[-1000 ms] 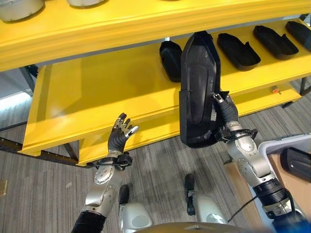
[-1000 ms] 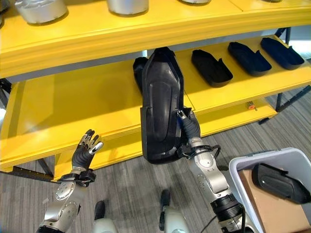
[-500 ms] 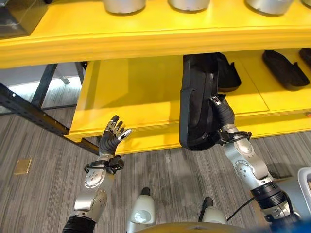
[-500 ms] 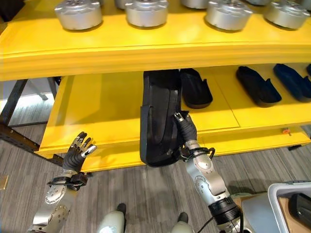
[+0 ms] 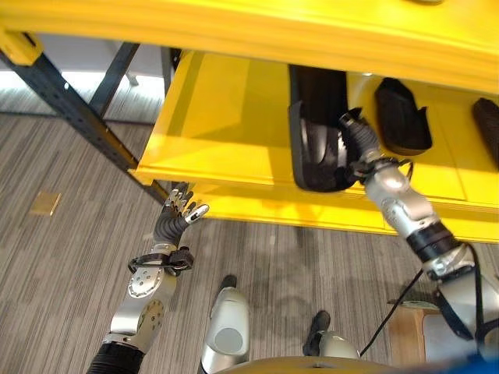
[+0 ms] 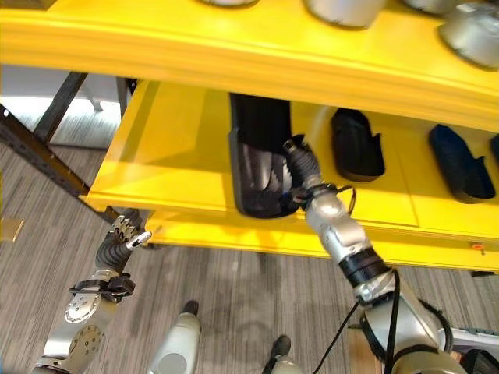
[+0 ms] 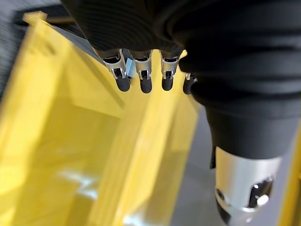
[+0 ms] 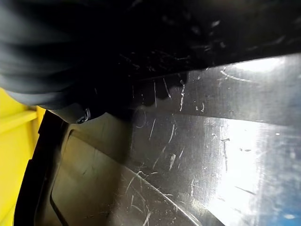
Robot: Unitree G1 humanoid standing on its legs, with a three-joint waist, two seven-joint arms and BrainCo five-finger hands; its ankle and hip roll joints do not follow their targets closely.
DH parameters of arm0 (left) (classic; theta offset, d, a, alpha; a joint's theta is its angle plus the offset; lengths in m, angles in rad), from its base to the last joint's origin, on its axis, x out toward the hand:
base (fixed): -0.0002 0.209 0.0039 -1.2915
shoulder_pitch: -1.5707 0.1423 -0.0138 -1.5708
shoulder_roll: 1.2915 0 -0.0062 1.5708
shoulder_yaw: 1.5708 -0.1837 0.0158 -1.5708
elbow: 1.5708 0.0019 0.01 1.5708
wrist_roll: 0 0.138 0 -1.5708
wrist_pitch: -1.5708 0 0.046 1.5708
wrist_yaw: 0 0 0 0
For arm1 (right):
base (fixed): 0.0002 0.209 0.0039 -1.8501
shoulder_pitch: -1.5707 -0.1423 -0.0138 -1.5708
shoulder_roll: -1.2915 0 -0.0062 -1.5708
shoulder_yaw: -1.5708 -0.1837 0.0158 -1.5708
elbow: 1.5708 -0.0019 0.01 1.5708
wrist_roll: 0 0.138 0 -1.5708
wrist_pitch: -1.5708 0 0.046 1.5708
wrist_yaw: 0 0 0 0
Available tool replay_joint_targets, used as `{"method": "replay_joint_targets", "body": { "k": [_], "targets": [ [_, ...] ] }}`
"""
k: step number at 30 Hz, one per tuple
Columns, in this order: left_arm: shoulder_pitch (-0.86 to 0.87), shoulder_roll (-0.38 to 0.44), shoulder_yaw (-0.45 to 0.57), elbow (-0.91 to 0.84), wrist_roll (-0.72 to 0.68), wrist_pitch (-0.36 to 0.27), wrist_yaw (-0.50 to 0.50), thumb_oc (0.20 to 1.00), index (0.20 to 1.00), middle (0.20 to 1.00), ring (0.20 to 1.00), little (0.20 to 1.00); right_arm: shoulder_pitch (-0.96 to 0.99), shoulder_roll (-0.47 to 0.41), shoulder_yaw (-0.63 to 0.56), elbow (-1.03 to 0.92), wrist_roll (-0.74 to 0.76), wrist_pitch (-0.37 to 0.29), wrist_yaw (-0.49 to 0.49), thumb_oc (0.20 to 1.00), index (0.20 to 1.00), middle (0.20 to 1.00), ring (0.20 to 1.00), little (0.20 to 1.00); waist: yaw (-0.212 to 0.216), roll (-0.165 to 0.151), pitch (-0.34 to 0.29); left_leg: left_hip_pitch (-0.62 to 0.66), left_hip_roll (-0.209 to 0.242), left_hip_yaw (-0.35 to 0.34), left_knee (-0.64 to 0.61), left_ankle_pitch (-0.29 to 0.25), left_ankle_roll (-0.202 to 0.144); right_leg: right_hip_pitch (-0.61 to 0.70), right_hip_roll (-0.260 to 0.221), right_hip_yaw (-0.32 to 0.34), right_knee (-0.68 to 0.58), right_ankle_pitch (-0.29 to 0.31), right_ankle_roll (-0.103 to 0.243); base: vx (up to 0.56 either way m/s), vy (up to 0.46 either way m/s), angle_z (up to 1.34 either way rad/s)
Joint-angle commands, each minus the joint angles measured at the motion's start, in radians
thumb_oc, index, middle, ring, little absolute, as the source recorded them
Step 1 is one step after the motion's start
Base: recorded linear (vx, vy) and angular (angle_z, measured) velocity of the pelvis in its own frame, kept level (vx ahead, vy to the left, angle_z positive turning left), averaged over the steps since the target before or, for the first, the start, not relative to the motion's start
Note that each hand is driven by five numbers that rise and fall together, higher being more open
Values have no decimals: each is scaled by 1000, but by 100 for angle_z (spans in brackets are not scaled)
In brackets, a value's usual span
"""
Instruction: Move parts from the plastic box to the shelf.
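The right hand (image 5: 355, 148) is clamped on the right edge of a long black moulded part (image 5: 316, 128), fingers curled over the rim and into its hollow. In the right wrist view the scratched black surface of the part (image 8: 188, 155) lies directly against the dark ribbed cover. The part is held above the lower yellow shelf (image 5: 226, 125), its rounded near end at the shelf's front lip and its far end running toward 12 o'clock under the upper yellow shelf (image 6: 234, 47), which hides that end.

At about 2 o'clock from the hand, well apart from the held part, a second black part (image 5: 401, 115) lies on the same shelf. A third black part (image 6: 460, 160) lies farther out at 3 o'clock. Grey round metal parts (image 6: 343, 9) stand on the upper shelf above. From the held part toward 9 o'clock, the lower shelf is bare yellow up to its left end, where a dark steel frame leg (image 5: 74, 109) runs diagonally.

The left hand (image 5: 175, 218) is raised at about 8 o'clock from the held part, just below and in front of the shelf's front edge, fingers straight and spread, holding nothing. In the left wrist view its fingertips (image 7: 141, 84) point toward the yellow shelf edge. Grey striped floor (image 5: 62, 257) lies beneath.
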Motion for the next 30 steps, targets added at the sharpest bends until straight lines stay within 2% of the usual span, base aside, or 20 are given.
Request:
{"method": "replay_joint_targets", "body": {
  "k": [1, 7, 15, 17, 20, 26, 27, 28, 30],
  "targets": [
    [-20, 48, -12, -106, -35, -60, 5, 1000, 1000, 1000, 1000, 1000, -151, -49, -21, -5, 7, -71, -35, 200, 200, 200, 200, 200, -12, 10, -11, -71, 4, -8, 3, 60, 15, 101, -11, 17, 103, -118, -19, -58, 23, 12],
    [-61, 40, -47, -126, -60, -82, 12, 1000, 1000, 1000, 1000, 1000, -336, -52, -3, 161, -42, -86, -82, 200, 200, 200, 200, 200, 1, 40, 32, -126, -23, -23, 55, 45, 23, 45, -25, 23, 183, -151, -29, -56, 32, 15],
    [-111, 43, -105, -164, -83, -117, 11, 1000, 1000, 1000, 1000, 1000, -590, -74, -2, 491, -42, -113, -132, 200, 200, 200, 200, 200, 23, 95, 90, -220, -54, -32, 123, 35, 34, -44, -43, 31, 268, -181, -38, -53, 27, 10],
    [-112, 42, -105, -164, -83, -117, 11, 1000, 1000, 1000, 1000, 1000, -592, -74, -1, 493, -41, -114, -130, 200, 200, 200, 200, 200, 23, 96, 91, -221, -54, -32, 124, 35, 34, -45, -43, 31, 269, -181, -38, 0, 0, 0],
    [-142, 45, -132, -158, -83, -125, 12, 1000, 1000, 1000, 1000, 1000, -656, -93, 6, 632, -32, -109, -128, 200, 200, 200, 200, 200, 31, 107, 101, -249, -68, -41, 136, 34, 37, -60, -49, 26, 284, -188, -37, 0, 0, 0],
    [-171, 42, -154, -153, -79, -133, 15, 1000, 1000, 1000, 1000, 1000, -698, -133, 37, 750, -58, -96, -118, 200, 200, 200, 200, 200, 42, 118, 109, -271, -84, -54, 147, 33, 41, -65, -53, 13, 291, -197, -35, 0, -3, 10],
    [-180, 43, -162, -152, -77, -138, 13, 1000, 1000, 1000, 1000, 1000, -708, -149, 57, 769, -76, -92, -114, 200, 200, 200, 200, 200, 46, 123, 113, -279, -89, -58, 150, 34, 43, -67, -54, 11, 294, -200, -36, 74, -35, 16],
    [-183, 41, -164, -149, -77, -138, 16, 1000, 1000, 1000, 1000, 1000, -706, -154, 58, 783, -86, -87, -118, 200, 200, 200, 200, 200, 47, 120, 114, -272, -88, -57, 158, 5, 40, -59, -53, 16, 299, -221, -33, 63, -37, 14],
    [-191, 42, -173, -145, -73, -142, 18, 1000, 1000, 1000, 1000, 1000, -715, -175, 98, 802, -148, -76, -114, 200, 200, 200, 200, 200, 53, 125, 120, -283, -95, -60, 161, 6, 42, -60, -55, 10, 297, -222, -33, 25, -23, 18]
  ]
}}
